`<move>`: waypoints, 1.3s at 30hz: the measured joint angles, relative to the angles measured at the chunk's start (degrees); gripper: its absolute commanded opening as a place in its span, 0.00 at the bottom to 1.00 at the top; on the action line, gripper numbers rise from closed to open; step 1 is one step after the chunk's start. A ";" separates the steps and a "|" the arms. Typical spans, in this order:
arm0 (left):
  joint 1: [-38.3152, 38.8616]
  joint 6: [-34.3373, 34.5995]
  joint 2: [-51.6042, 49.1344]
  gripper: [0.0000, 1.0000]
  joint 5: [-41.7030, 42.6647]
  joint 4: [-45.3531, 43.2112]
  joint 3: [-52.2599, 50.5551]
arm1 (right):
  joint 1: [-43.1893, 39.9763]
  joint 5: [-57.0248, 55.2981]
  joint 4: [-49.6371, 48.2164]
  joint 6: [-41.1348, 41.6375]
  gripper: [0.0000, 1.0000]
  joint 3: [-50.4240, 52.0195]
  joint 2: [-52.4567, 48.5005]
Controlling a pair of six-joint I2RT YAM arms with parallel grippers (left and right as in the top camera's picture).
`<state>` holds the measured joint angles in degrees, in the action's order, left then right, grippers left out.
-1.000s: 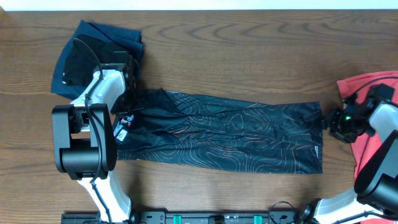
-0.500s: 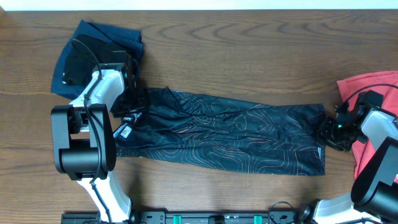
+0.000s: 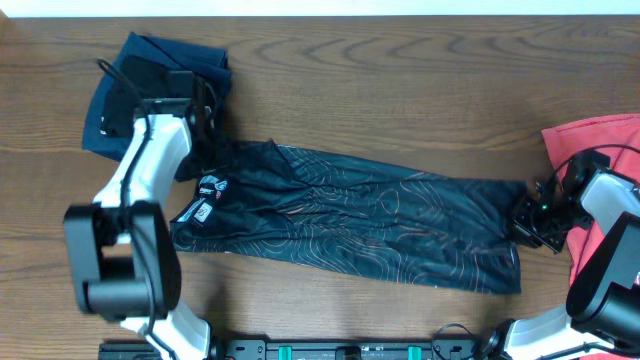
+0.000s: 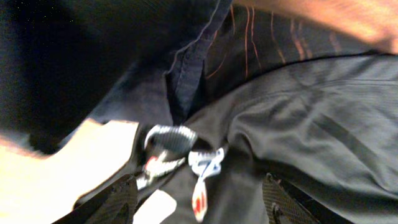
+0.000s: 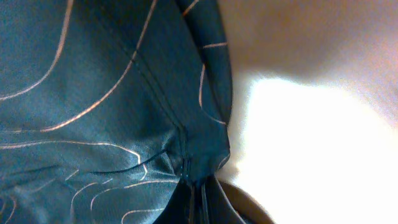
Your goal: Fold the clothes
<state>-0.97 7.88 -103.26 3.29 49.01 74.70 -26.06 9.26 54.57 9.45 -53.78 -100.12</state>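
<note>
The black jersey [image 3: 360, 215] with thin orange-white contour lines lies as a long strip across the table's middle. My left gripper [image 3: 210, 155] hovers open over its left, collar end. In the left wrist view the fingers [image 4: 118, 199] stand wide apart above the neck labels [image 4: 199, 168] and grey fabric, with nothing between them. My right gripper [image 3: 530, 215] is shut on the jersey's right edge. In the right wrist view the gripper [image 5: 202, 205] pinches a bunched seam of the jersey [image 5: 93, 93].
A folded navy garment [image 3: 190, 55] lies at the back left, partly under the left arm. A red T-shirt [image 3: 590, 135] lies at the right edge beside the right arm. Bare wooden table [image 3: 400, 90] stretches behind the jersey.
The left gripper opened, let go of the collar end and drew back a little. The right gripper moved onto the jersey's right edge and shut on it; the cloth shifted slightly.
</note>
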 measured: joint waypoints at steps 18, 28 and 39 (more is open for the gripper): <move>0.00 0.00 17.57 0.72 0.42 1.68 0.00 | 8.79 -7.65 9.73 4.17 0.01 -7.26 9.86; 0.00 0.00 17.55 0.72 0.42 3.23 0.00 | 28.70 -7.50 11.19 8.44 0.01 -7.26 9.86; 0.00 0.00 17.55 0.72 0.42 3.48 0.00 | 41.46 -8.87 7.87 16.59 0.09 -7.26 9.84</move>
<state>-0.97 7.88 -85.71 3.70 52.49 74.70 15.40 0.38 62.43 26.04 -61.04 -90.28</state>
